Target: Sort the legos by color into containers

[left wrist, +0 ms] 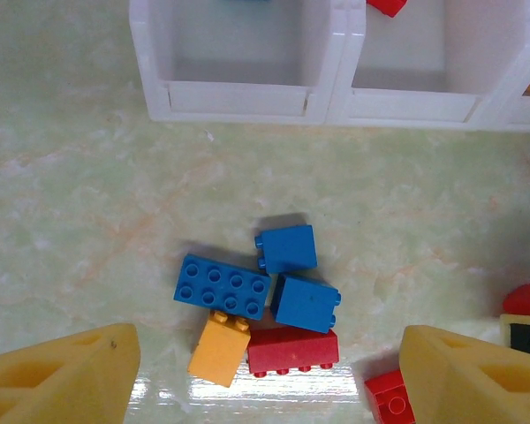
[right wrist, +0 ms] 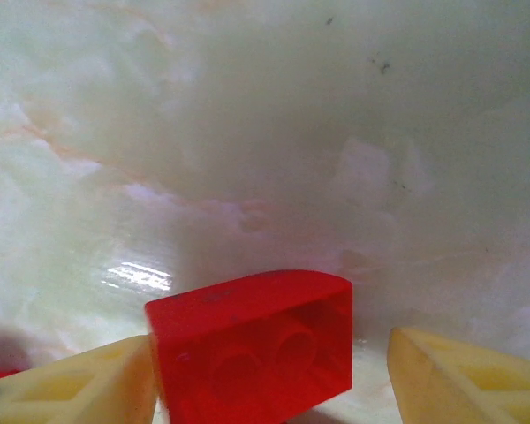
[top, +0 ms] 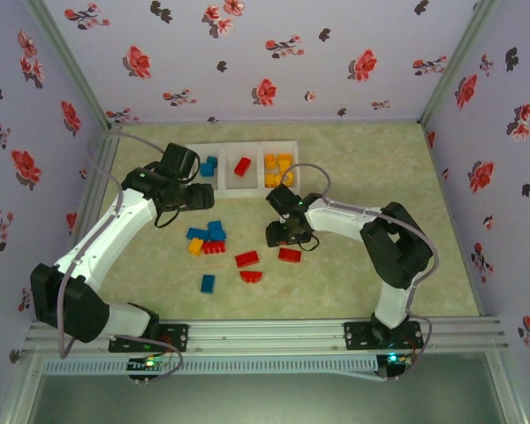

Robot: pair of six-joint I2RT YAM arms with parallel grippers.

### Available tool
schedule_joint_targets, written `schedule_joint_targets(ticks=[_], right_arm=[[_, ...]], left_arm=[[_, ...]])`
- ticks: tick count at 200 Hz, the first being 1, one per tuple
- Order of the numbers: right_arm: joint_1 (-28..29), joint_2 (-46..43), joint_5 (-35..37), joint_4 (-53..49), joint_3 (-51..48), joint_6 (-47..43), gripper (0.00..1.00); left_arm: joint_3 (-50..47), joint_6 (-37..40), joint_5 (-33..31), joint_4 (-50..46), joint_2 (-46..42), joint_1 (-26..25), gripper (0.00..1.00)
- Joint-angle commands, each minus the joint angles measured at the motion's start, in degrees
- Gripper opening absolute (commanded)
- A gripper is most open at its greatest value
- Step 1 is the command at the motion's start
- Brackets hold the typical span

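The small red rectangular plastic brick (right wrist: pixel 252 340) lay between the right gripper's (right wrist: pixel 269 349) yellow fingers (right wrist: pixel 71 389), which stood parted, close against one finger with a clear gap to the other.

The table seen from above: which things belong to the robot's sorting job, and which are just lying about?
Part of the job: blue bricks, red bricks, orange brick, three white bins, left gripper, right gripper.
Just there: flowered walls, marbled tabletop, metal rail.
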Motion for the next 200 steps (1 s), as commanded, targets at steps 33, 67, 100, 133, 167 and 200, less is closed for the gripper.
schedule_joint_targets(ticks=[33,67,100,133,167,200], right_arm=[[-0.55,2.74,0.92,-0.25,2.19,1.11,0.64],[-0.62,3.86,0.7,-0.39,3.37,0.86,0.58],[-0.62,4.02,0.42,-1.19,4.9,0.33,0.52],[-0.62,2.19,1.68,-3.4,7.46,-0.71,0.49],[-0.71,0.76,3.06,-5.89,12.37,-2.25,0.5],[-1.1,2.03,3.77,-5.85,19.26,-3.6,0.5]], left_arm=[[-0.68,-0.6,0.13,-1.01,-1.7,0.63,0.77],[-1.21,-0.8,0.23,-0.97,-2.17,0.66,0.77],[-1.5,-0.9,0.26,-0.96,-2.58,0.82,0.76],[-1.65,-1.0,0.26,-1.02,-3.35,0.86,0.76],[-2.02,-1.25,0.24,-0.99,-3.75,1.06,0.76],[-2.62,-1.35,0.26,-0.97,-4.33,1.06,0.76]])
